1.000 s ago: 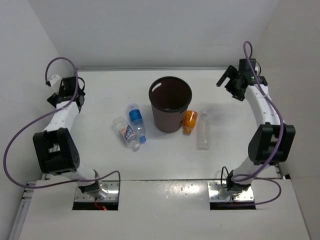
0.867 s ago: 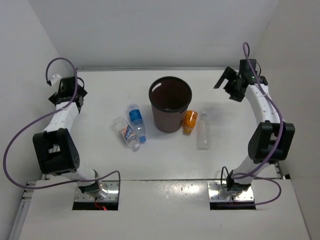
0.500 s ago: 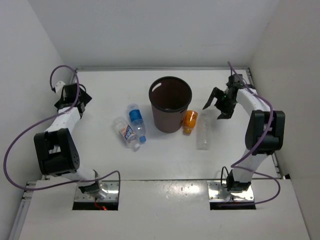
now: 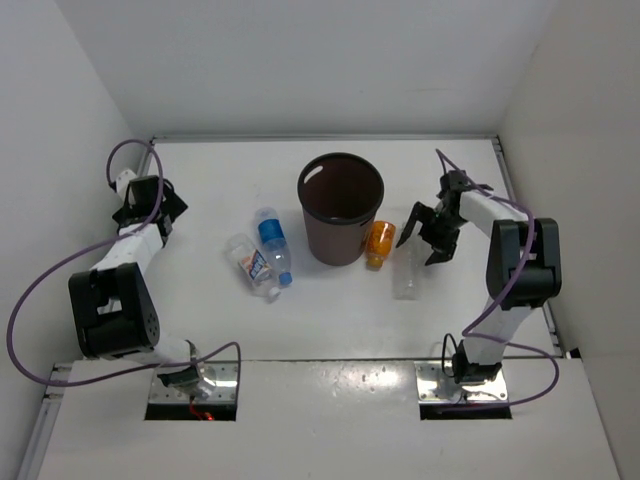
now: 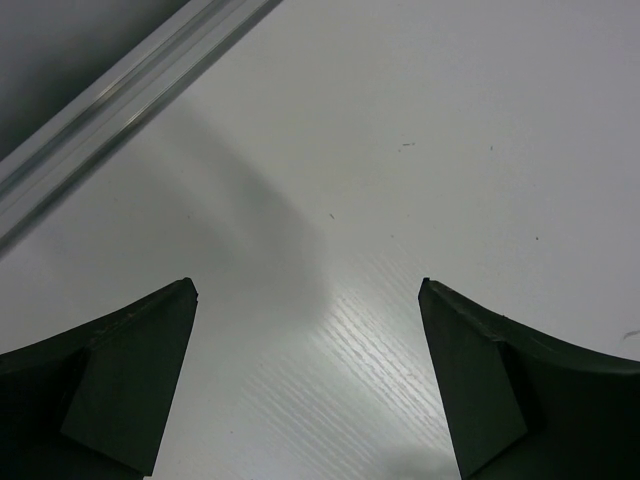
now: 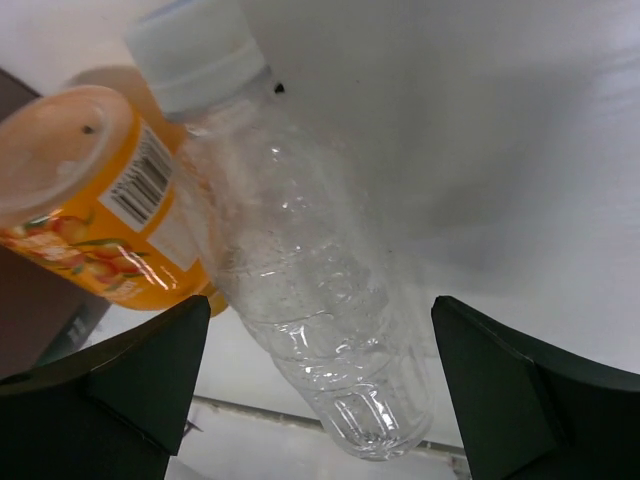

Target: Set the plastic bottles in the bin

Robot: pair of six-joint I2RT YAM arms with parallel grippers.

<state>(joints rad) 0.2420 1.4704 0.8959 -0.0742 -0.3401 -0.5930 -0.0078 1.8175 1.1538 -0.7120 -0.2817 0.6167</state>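
The dark brown bin (image 4: 340,207) stands upright at the table's middle back. The orange bottle (image 4: 379,243) lies against its right side, with the plain clear bottle (image 4: 406,264) lying beside it. Both show in the right wrist view, orange bottle (image 6: 95,195) at left, clear bottle (image 6: 300,270) between the fingers. My right gripper (image 4: 424,237) is open just above the clear bottle's middle. The blue-label bottle (image 4: 272,245) and the red-white-label bottle (image 4: 249,264) lie left of the bin. My left gripper (image 4: 160,212) is open and empty over bare table at the far left.
White walls enclose the table on the left, back and right. A metal rail (image 5: 120,110) runs along the table edge near the left gripper. The arm bases sit at the near edge.
My right gripper has swung down and left from the back right corner to the clear bottle. My left gripper has moved a little toward the front and right.
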